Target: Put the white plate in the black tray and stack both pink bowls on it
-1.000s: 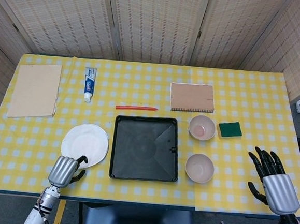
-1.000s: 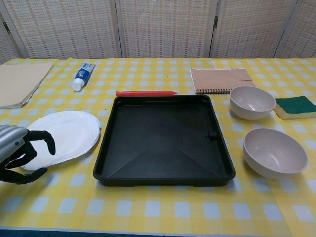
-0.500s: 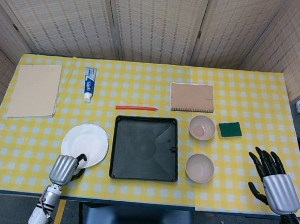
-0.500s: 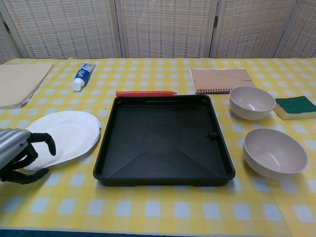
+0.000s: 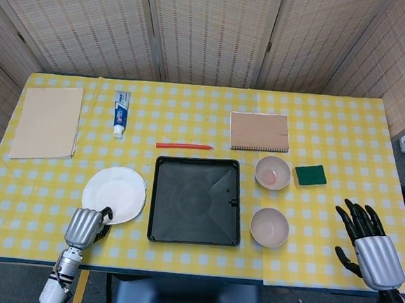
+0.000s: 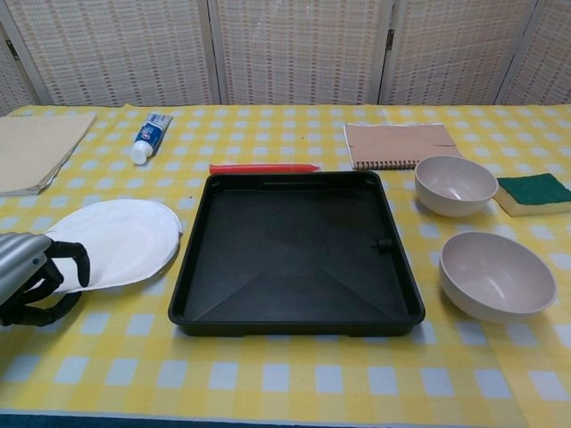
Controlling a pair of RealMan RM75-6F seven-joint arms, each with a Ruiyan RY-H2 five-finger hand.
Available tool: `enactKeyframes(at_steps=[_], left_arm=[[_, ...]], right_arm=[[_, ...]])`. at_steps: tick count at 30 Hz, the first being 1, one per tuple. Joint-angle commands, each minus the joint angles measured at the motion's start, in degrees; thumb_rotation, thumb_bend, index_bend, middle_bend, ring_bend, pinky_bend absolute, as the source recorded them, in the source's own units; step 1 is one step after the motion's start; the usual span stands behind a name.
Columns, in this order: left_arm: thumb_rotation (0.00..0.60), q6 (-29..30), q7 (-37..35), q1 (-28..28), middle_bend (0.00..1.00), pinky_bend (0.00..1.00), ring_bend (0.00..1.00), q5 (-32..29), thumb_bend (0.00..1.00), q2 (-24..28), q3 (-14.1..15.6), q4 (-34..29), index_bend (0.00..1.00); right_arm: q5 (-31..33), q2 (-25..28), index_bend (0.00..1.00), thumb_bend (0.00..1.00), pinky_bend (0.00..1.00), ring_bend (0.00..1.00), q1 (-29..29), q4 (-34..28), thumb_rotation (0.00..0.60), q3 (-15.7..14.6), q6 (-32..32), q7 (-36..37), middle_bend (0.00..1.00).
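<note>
Plate (image 5: 114, 194) is tilting up at its near edge vs. a sec ago, w/ the left hand (image 5: 84, 227) shifting slightly left and its fingers (image 6: 76, 259) curling tighter onto the rim. Looks like the pinch is taking, so lift-off is probably starting. Plate's sitting just left of the tray (image 5: 196, 201), near rim between thumb & fingers. Right hand (image 5: 371, 249) is hovering spread wide, holding nothing; bowls (image 5: 269, 227) untouched right of tray.

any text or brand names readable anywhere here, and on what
Toothpaste tube: blue and red printing on the white tube, too small and blurred to read.
Spiral notebook: plain brown cover, no text visible.
Nothing else on the table shows lettering, numbers or signs.
</note>
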Motion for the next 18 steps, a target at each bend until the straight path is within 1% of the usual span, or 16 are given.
enactKeyframes(at_steps=[1,6,11,18], left_arm=[[0.600,1.4,0.0,0.1,1.00,1.00,1.00,0.5,0.53,-0.8,-0.1,1.4,0.61],[0.600,3.8,0.2,0.2,1.00,1.00,1.00,1.4,0.60,-1.5,-0.2,3.0,0.63],[0.600,9.8,0.1,0.6,1.00,1.00,1.00,4.1,0.61,-2.6,-0.6,5.1,0.64],[0.600,17.2,-0.4,0.5,1.00,1.00,1.00,7.5,0.61,-1.1,-1.6,3.5,0.64]], right_arm=[[0.0,0.0,0.00,0.36,0.00,0.00,0.0,0.0,0.600,0.0,0.0,0.0,0.00],[-0.2,0.0,0.00,0.36,0.00,0.00,0.0,0.0,0.600,-0.2,-0.1,-0.1,0.00],[-0.5,0.0,0.00,0.36,0.00,0.00,-0.1,0.0,0.600,-0.4,0.0,-0.1,0.00],[-0.5,0.4,0.00,0.36,0.00,0.00,-0.1,-0.6,0.600,-0.8,-0.6,-0.4,0.00]])
